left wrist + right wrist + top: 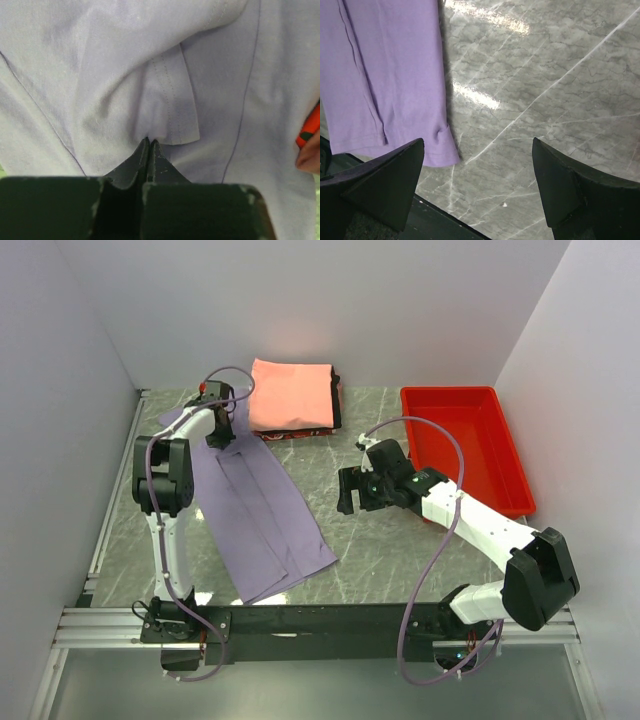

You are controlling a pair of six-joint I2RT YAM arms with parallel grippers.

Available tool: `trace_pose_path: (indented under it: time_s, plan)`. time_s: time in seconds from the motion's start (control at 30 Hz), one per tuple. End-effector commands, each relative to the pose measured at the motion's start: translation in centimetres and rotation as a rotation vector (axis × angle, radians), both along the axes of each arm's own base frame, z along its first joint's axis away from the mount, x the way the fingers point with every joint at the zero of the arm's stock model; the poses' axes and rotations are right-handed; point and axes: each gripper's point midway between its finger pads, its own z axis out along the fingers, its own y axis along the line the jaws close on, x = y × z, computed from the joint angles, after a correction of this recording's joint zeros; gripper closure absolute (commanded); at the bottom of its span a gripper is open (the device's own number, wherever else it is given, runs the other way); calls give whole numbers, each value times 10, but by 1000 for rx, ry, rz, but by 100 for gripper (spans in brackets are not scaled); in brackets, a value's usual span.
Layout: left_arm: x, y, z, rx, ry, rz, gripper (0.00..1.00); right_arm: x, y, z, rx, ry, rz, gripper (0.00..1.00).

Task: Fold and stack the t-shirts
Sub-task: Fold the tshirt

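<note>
Left gripper [148,150] pinched, seemingly on lavender t-shirt [100,75] fold; right gripper [479,150] wide, beside hem.

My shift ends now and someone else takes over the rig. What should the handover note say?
Left gripper: shut, pinching a fold of the lavender shirt at its far end.
Right gripper: open, holding nothing, above the table just right of the shirt.
Done: folded stack, salmon-pink on top, sits at the back; the lavender shirt lies narrowed to a long strip.
Left: fold the strip crosswise and set it on the stack.
</note>
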Motion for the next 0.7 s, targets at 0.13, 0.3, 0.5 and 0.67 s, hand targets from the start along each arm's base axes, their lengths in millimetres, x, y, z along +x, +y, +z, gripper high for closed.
trace_pose_path:
  time_s: [0.13, 0.3, 0.5, 0.67]
  plan:
    - [2, -17, 46, -77, -116, -59, 99, 3, 0, -2, 5, -12, 10, 6]
    - [-2, -24, 46, -79, -107, -106, 99, 3, 2, -1, 16, -14, 16, 6]
    - [-8, -31, 35, -85, -73, -135, 99, 3, 2, -2, 14, -10, 15, 6]
    - [-14, -33, 27, -84, -50, -135, 96, 2, 2, -4, 13, -5, 17, 6]
